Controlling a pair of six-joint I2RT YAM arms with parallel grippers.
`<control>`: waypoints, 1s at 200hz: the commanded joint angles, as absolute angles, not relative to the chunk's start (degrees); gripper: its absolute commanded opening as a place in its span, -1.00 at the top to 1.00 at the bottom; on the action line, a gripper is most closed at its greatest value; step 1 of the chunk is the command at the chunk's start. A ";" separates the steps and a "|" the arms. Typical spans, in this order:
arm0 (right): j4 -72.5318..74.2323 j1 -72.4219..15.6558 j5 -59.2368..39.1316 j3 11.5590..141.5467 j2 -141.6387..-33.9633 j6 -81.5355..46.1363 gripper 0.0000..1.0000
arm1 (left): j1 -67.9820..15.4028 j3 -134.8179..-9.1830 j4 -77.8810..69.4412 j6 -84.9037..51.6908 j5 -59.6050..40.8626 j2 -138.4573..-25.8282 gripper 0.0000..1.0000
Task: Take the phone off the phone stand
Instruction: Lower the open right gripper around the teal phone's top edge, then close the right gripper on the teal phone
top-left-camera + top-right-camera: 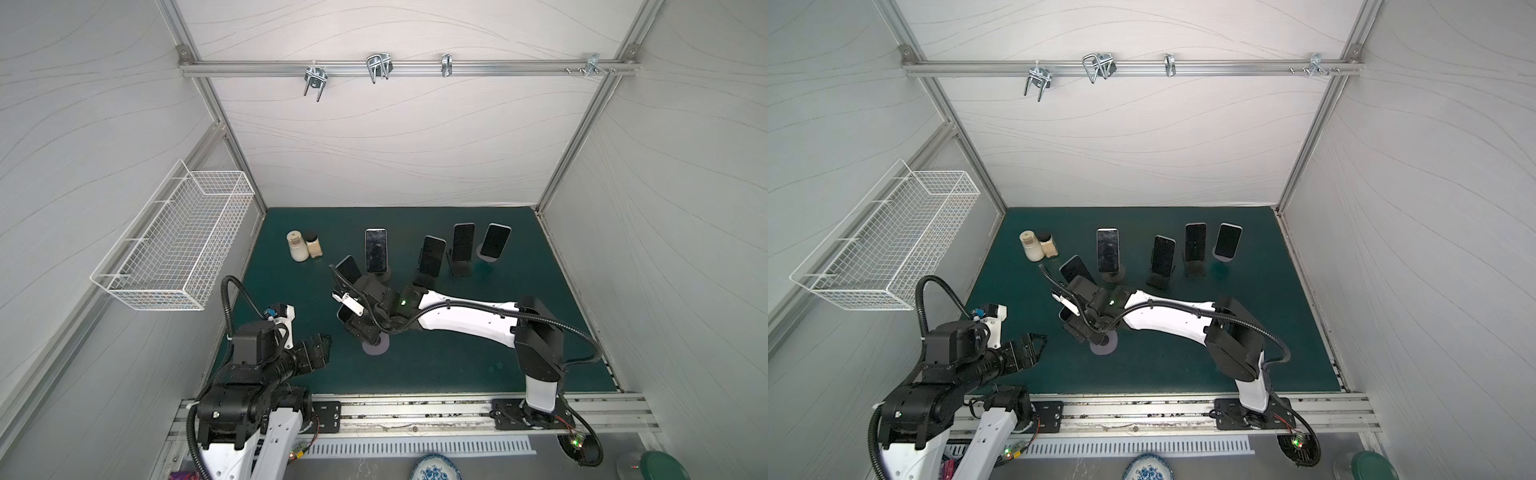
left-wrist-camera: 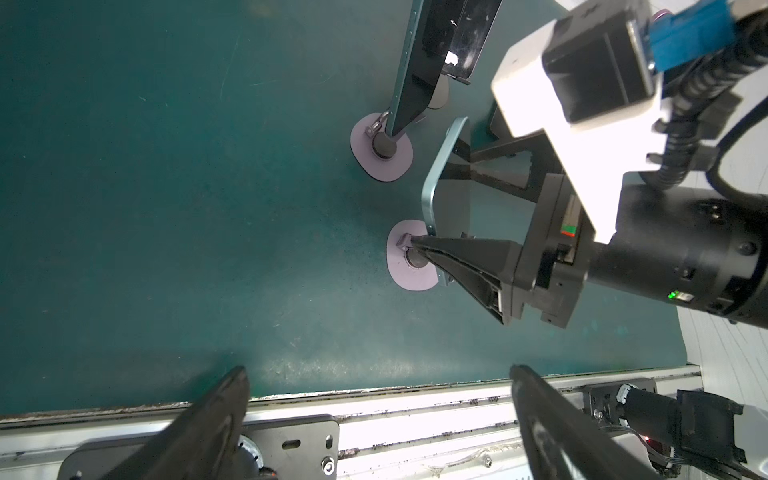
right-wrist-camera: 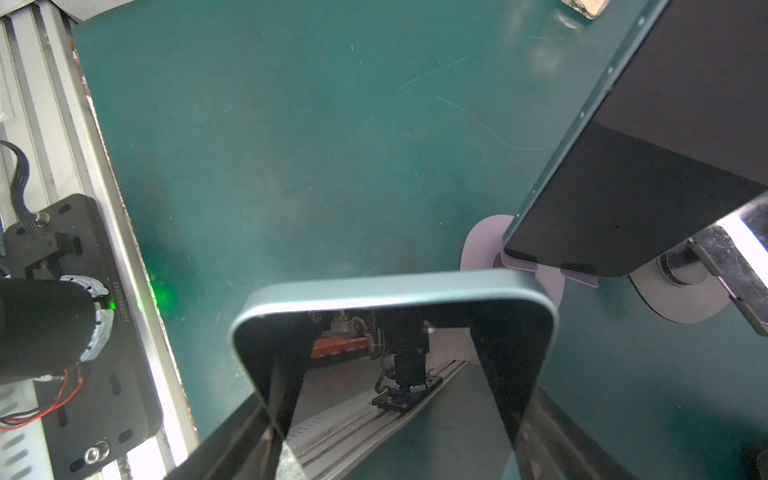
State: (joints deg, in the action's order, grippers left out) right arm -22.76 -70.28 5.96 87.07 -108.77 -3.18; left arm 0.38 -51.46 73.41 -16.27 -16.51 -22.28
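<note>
Both top views: the right gripper (image 1: 358, 321) reaches across the middle and sits over the phone (image 1: 341, 314), just above the lilac stand base (image 1: 376, 349). The left gripper (image 1: 322, 349) hangs well apart, fingers spread wide.

Left wrist view: the phone (image 2: 434, 183) shows edge-on and tilted, its long axis rising from the stand base (image 2: 399, 270). One right finger (image 2: 469, 253) lies across its lower part.

Right wrist view: the phone (image 3: 395, 332) sits between the two fingers with its screen towards the camera. Its long axis runs across the fingers, and a rounded short end points up towards the camera. The jaws flank both long edges; whether they touch or leave a gap, I cannot tell.

Judgement: the step is seating the grip. Squeeze evenly on both long edges, then draw along the long axis, not sideways, or the light stand may drag. The neighbouring phone (image 3: 623, 187) is near.
</note>
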 commanded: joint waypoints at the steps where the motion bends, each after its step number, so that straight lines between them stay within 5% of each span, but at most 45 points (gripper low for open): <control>1: -23.03 -70.50 5.27 88.49 -109.60 -2.97 -0.63 | 0.70 -51.54 72.24 -16.26 -16.02 -22.15 -0.98; 200: -22.76 -70.57 5.02 87.89 -106.34 -2.11 -0.49 | 0.80 -51.57 72.32 -16.71 -15.30 -22.02 -0.98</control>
State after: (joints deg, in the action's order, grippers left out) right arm -22.76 -70.28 5.78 87.07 -108.77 -3.09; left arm 0.38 -51.46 73.41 -16.53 -16.05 -22.28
